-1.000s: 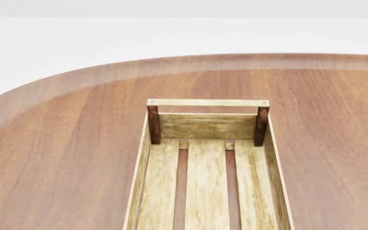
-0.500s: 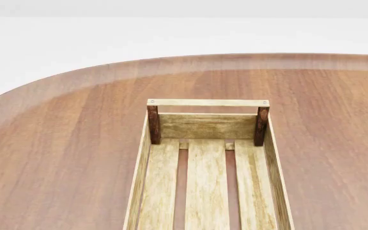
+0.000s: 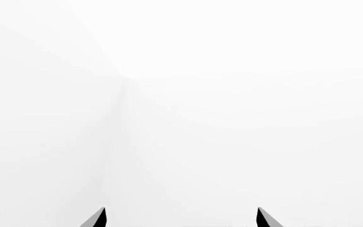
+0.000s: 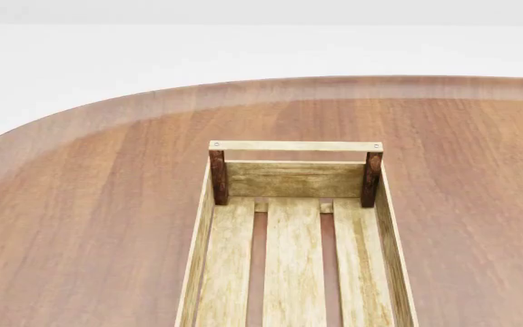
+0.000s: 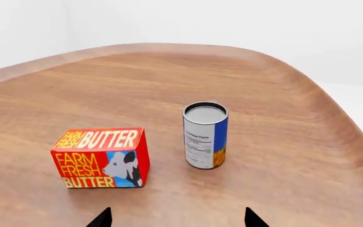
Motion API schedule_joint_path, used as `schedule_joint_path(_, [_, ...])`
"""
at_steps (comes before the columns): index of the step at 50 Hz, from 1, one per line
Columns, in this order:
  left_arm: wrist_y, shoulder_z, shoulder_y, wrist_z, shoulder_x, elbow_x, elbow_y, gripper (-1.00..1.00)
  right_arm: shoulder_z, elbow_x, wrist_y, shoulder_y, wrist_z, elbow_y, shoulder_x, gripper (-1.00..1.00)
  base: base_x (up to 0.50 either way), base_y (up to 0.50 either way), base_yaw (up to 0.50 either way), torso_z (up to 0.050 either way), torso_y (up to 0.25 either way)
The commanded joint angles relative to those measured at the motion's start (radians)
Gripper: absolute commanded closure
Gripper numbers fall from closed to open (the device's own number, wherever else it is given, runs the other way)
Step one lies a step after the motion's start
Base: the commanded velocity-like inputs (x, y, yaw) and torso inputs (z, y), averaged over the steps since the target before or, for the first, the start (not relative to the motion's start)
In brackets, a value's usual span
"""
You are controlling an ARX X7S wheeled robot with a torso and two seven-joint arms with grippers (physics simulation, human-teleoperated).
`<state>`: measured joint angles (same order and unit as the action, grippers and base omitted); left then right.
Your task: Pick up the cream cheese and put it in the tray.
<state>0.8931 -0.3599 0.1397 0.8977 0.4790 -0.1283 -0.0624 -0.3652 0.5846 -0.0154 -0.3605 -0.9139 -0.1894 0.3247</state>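
Head view is dead steady: compared with a second ago and half a second ago, not a thing has shifted, so nothing has changed and the task has not really started. I'm looking down on the tray (image 4: 294,178), its far end wall with the two dark corner posts and top bar sitting out toward the middle of the table (image 4: 89,204), its slatted floor running off toward the near edge of the picture, and what I can see of that floor is bare. Neither arm shows in this view. Over to the left wrist view: only blank white, with the two dark fingertips (image 3: 99,218) of the left gripper (image 3: 181,218) poking in well apart, so that one is spread and pointing at nothing on the table. Right wrist view is more useful: the right gripper (image 5: 178,218) also shows its tips standing wide, nothing between them, and beyond it I have the butter box (image 5: 101,157) and the can (image 5: 205,135) standing upright just beside each other, apart, in from the table's curved far edge. What I don't have is the cream cheese. It is in none of the three views, so I cannot say where it lies; it is at least not in the visible part of the tray. My read: still searching, and I'd expect to swing the head or the right wrist around until that small white box turns up before any reach is worth making.
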Motion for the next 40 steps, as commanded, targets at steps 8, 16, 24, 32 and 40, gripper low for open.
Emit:
schedule_joint_path(8, [-0.01, -0.003, 0.006, -0.002, 0.016, 0.018, -0.014, -1.0, 0.014, 0.044, -0.041, 0.024, 0.022, 0.063, 0.004, -1.0, 0.0, 0.0, 0.0, 0.0, 0.0])
schedule_joint_path(16, [-0.01, -0.002, 0.01, 0.0, 0.02, 0.023, -0.02, -1.0, 0.009, 0.066, -0.045, 0.048, 0.043, 0.135, 0.004, -1.0, 0.0, 0.0, 0.0, 0.0, 0.0])
schedule_joint_path(24, [-0.008, -0.001, 0.011, 0.003, 0.022, 0.025, -0.022, -1.0, -0.003, 0.079, -0.052, 0.046, 0.041, 0.152, 0.006, -1.0, 0.0, 0.0, 0.0, 0.0, 0.0])
schedule_joint_path(32, [-0.005, 0.0, 0.011, 0.006, 0.024, 0.028, -0.022, -1.0, 0.003, 0.082, -0.075, 0.052, 0.039, 0.169, 0.017, -1.0, 0.0, 0.0, 0.0, 0.0, 0.0])
schedule_joint_path(40, [-0.006, -0.002, 0.009, 0.007, 0.022, 0.025, -0.02, -1.0, 0.019, 0.079, -0.095, 0.068, 0.043, 0.193, 0.025, -1.0, 0.0, 0.0, 0.0, 0.0, 0.0])
